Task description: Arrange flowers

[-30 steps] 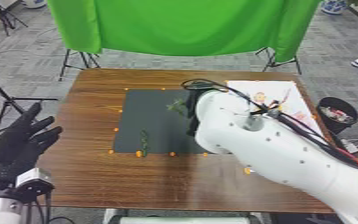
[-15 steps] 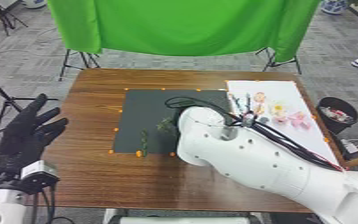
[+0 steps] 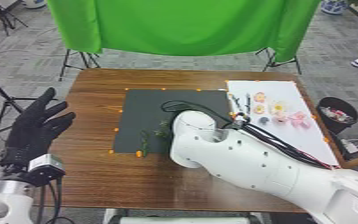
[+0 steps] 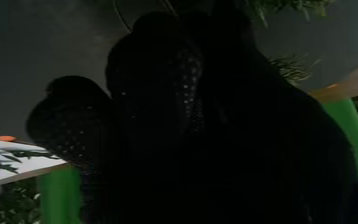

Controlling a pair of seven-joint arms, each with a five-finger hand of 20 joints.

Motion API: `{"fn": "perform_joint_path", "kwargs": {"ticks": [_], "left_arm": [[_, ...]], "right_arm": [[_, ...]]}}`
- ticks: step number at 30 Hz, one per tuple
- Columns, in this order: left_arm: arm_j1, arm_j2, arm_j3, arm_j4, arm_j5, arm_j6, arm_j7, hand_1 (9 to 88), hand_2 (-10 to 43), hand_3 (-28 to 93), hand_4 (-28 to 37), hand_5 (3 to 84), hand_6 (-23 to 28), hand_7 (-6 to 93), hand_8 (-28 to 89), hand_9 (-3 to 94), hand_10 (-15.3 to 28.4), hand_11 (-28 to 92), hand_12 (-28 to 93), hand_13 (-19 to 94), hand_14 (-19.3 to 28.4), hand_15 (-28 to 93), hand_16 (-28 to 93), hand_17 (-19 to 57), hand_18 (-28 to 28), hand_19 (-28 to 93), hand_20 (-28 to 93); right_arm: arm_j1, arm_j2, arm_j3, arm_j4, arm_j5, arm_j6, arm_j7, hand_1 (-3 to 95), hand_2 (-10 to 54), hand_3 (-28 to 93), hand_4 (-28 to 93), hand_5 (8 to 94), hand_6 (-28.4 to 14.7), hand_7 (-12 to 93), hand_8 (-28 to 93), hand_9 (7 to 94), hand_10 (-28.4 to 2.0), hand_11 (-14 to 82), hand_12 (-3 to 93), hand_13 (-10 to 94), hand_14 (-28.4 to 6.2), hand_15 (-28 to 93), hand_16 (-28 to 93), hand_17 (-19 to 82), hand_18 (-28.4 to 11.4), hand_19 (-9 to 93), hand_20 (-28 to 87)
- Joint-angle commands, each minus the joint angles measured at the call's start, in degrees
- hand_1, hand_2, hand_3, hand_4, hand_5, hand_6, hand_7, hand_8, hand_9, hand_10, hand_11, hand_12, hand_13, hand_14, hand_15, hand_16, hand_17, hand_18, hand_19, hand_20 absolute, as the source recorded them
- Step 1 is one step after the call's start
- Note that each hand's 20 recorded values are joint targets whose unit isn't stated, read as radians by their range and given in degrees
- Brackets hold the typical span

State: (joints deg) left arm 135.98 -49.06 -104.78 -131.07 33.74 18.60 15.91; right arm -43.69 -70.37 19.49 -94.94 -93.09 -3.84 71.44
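In the head view the right hand is hidden beneath its white wrist, over the near part of the dark mat. A green needled sprig protrudes at the wrist's left side. In the right wrist view the black right hand is curled round the sprig, whose needles emerge beside the glove. Another green sprig lies upright along the mat's near left part. Pink flowers and a yellow-centred flower rest on the white sheet. The left hand is open beside the table's left edge.
Orange spots mark the edges of the mat and sheet. Small orange flowers and dark twigs lie on the sheet. Right of the table stands a black bin; a green cloth hangs behind.
The right arm has moved nearer and left across the mat, and the sprig has come along with it. The left hand has shifted slightly right and farther forward, staying open.
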Motion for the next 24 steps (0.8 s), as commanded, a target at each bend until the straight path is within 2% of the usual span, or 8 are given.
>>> {"fn": "perform_joint_path", "kwargs": {"ticks": [1,6,9,11,17,19,22,24], "left_arm": [[-0.1,-0.69,-0.08,0.12,1.03,-0.98,-1.78,29.1,5.9,64,-20.6,30.3,6.3,8.0,-8,27.2,17.6,23,11,20,27.0,56,-12,-9.7,27.5,49,2],[0.2,-0.82,-0.2,0.03,1.09,-0.92,-1.64,29.4,6.0,64,-20.6,30.3,6.3,8.0,-8,27.2,17.6,23,11,20,27.0,56,-12,-9.7,27.5,49,2],[0.8,-0.63,-0.34,-0.23,0.84,-0.52,-1.06,29.4,5.9,64,-20.4,30.3,6.3,8.0,-8,27.2,17.6,23,11,20,27.0,56,-12,-9.8,27.5,49,2],[0.6,-0.55,-0.18,-0.16,0.81,-0.33,-1.23,29.4,5.9,64,-20.4,30.3,6.3,8.0,-8,27.2,17.6,23,11,20,27.0,56,-12,-9.7,27.5,49,2],[1.1,-0.11,0.01,-0.29,0.36,0.44,-0.41,29.6,5.9,65,-20.4,30.4,6.3,8.0,-8,27.0,17.5,23,11,20,26.9,56,-12,-9.7,27.4,49,2],[1.0,-0.5,-0.04,-0.28,0.67,0.16,-0.85,29.7,5.9,65,-20.3,30.4,6.3,8.0,-8,27.0,17.6,23,11,20,26.9,56,-12,-9.7,27.2,49,2],[1.3,-0.32,-0.15,-0.4,0.59,0.36,-0.6,29.8,5.9,65,-20.3,30.4,6.4,8.0,-8,26.9,17.5,23,11,20,27.0,56,-12,-9.7,27.1,49,2],[1.9,-0.59,-0.44,-0.58,0.45,0.42,-0.65,29.8,5.9,65,-20.2,30.4,6.4,8.0,-8,26.7,17.5,23,11,20,26.9,56,-12,-9.7,27.1,48,2]], "right_arm": [[0.8,-1.6,-0.3,-0.3,-1.2,1.8,0.0,60.6,-7.9,66,-26,87.9,-6.0,13,12,93.7,-11.8,33.9,13.1,94,-4.9,53,11,79,-5.2,93,-11],[1.3,-1.5,-0.9,-0.2,-0.5,2.7,0.6,58.0,-7.6,66,-25,88.3,-6.6,13,11,93.7,-11.9,33.7,12.9,94,-4.9,53,10,79,-4.9,93,-12],[0.8,-1.9,-0.5,-0.3,-0.3,1.7,1.0,54.9,-8.1,65,-24,88.4,-7.0,13,11,93.7,-12.2,33.4,12.6,94,-4.9,53,10,79,-4.4,93,-13],[0.4,-2.1,-0.2,-0.1,-0.6,0.3,1.1,53.5,-8.1,65,-24,88.4,-7.2,13,10,93.7,-12.7,33.2,12.6,94,-5.0,53,10,80,-4.2,93,-14],[-0.1,-2.4,0.4,-0.6,0.4,0.5,1.1,49.2,-7.8,67,-23,88.4,-7.2,13,8,93.7,-13.1,33.7,12.6,94,-5.1,53,9,80,-3.7,93,-15],[0.0,-2.3,-0.1,-0.8,-0.6,0.5,0.9,47.3,-6.9,67,-23,88.8,-7.0,13,6,93.7,-13.2,34.2,12.4,94,-5.2,54,9,80,-3.6,93,-15],[0.5,-1.9,-0.6,-1.4,-1.3,1.4,0.8,45.7,-6.5,68,-23,88.8,-6.9,13,3,93.7,-13.3,34.0,12.2,94,-5.2,54,9,80,-3.5,93,-14],[1.1,-1.2,-1.7,-2.5,-3.7,2.5,0.7,44.1,-5.8,68,-22,88.9,-6.6,14,-4,93.7,-13.5,33.9,12.3,94,-5.2,54,9,80,-3.4,93,-15]]}}
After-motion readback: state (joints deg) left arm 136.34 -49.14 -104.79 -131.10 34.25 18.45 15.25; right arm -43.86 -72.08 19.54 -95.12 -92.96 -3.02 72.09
